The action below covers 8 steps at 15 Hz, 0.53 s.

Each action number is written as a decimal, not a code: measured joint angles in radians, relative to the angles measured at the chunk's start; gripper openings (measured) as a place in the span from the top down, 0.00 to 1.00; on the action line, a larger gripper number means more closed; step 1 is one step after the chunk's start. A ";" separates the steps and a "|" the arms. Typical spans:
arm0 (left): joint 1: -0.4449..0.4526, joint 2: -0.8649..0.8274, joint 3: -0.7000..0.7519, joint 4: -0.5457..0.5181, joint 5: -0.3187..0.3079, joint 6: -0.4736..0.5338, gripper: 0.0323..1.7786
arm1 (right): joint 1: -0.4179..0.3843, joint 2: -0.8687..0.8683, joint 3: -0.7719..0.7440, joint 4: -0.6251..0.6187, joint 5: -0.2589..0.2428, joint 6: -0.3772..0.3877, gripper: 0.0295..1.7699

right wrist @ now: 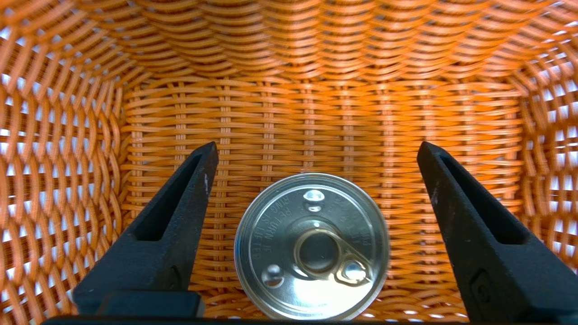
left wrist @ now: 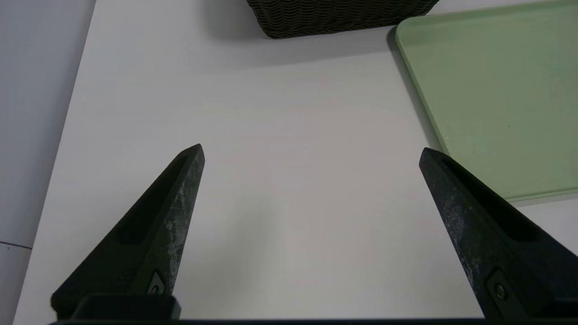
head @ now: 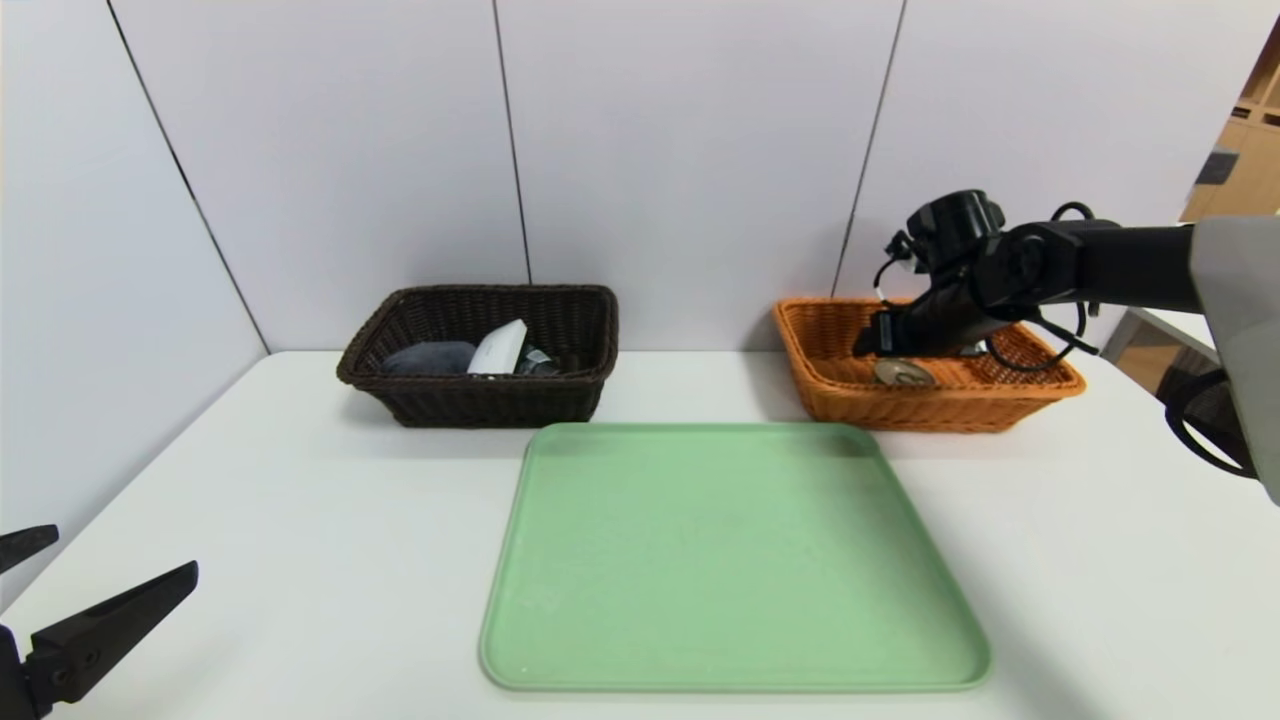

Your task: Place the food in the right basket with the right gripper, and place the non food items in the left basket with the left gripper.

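Note:
The food, a small tin can [right wrist: 311,246] [head: 904,374] with a pull-ring lid, stands upright on the floor of the orange-tan right basket [head: 835,385] [right wrist: 316,99]. My right gripper [right wrist: 316,151] [head: 878,338] hangs open inside that basket over the can, its fingers wide of the lid on both sides and not touching it. The dark brown left basket [head: 480,400] [left wrist: 334,18] holds a rolled grey cloth [head: 428,358], a white box [head: 500,348] and a dark item beside it. My left gripper [left wrist: 311,151] [head: 95,585] is parked open over the table's near left corner.
A green tray [head: 730,560] [left wrist: 496,90] lies bare in the middle of the white table [head: 300,520], in front of both baskets. Grey wall panels stand close behind the baskets and along the table's left side.

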 joint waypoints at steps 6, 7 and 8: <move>0.000 0.056 -0.120 0.000 -0.011 0.003 0.05 | 0.058 -0.219 0.009 0.016 -0.073 -0.062 0.08; 0.000 0.071 -0.142 0.000 -0.011 0.003 0.05 | 0.065 -0.273 0.013 0.027 -0.074 -0.084 0.07; 0.000 0.082 -0.155 0.001 -0.012 0.007 0.05 | 0.071 -0.327 0.021 0.047 -0.071 -0.097 0.07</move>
